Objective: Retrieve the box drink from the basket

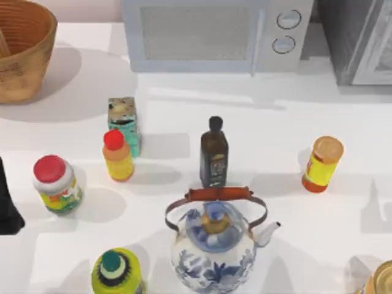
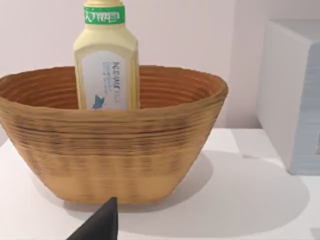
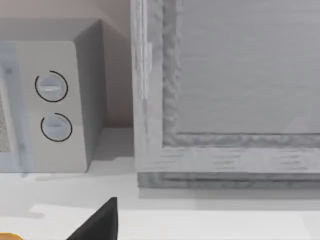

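Bench [image 1: 306, 110]: white, against a pale wall.

Near edge: green-capped jar [image 1: 116, 272], blue-and-white teapot [image 1: 214, 245], a tin [image 1: 381, 278] at the right corner.

Middle row, left to right: red-lidded jar [image 1: 56, 184], red-capped yellow bottle [image 1: 117, 156], dark bottle [image 1: 214, 153], orange-capped bottle [image 1: 322, 163]. A teal carton [image 1: 124, 122] stood just behind the yellow bottle. Open bench lay between the dark bottle and the orange-capped one, and behind the row up to the microwave [image 1: 217, 33].

Far edge: basket [image 1: 21, 49] at the left corner, microwave at centre, a grey cabinet [image 1: 361, 40] at right.

Left arm [image 1: 9, 202]: dark shape at the bench's left edge; state of its fingers could not be told.

Left wrist view: basket [image 2: 112, 135] upright, holding a pale yellow, green-banded drink [image 2: 106, 60] that rose above the rim; one dark finger [image 2: 100, 225] short of the basket.

Right wrist view: microwave dials [image 3: 52, 105], cabinet front [image 3: 225, 100], one dark finger [image 3: 100, 222]; fingers' state could not be told.
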`<state>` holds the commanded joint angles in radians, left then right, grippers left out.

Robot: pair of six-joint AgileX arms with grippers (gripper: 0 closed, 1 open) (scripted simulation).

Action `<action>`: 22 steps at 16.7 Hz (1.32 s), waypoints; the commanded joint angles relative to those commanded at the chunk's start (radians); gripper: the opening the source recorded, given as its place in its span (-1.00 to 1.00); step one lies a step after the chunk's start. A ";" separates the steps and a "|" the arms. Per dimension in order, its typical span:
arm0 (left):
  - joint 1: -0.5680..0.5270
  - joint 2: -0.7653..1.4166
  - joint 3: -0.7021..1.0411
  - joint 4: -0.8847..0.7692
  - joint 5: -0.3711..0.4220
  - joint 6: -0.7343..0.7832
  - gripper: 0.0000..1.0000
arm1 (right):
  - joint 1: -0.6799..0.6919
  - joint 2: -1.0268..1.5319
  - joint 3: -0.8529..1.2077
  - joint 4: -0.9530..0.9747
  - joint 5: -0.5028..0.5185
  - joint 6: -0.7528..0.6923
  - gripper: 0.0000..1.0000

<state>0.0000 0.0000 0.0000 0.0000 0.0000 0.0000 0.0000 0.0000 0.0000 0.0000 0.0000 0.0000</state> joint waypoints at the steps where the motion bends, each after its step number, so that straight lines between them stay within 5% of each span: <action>1: 0.000 0.000 0.000 0.000 0.000 0.000 1.00 | 0.000 0.000 0.000 0.000 0.000 0.000 1.00; 9: 0.032 0.270 0.100 0.133 0.036 -0.020 1.00 | 0.000 0.000 0.000 0.000 0.000 0.000 1.00; 22: 0.165 1.416 0.630 0.802 0.192 0.003 1.00 | 0.000 0.000 0.000 0.000 0.000 0.000 1.00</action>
<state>0.1649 1.4164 0.6297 0.8018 0.1920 0.0034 0.0000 0.0000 0.0000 0.0000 0.0000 0.0000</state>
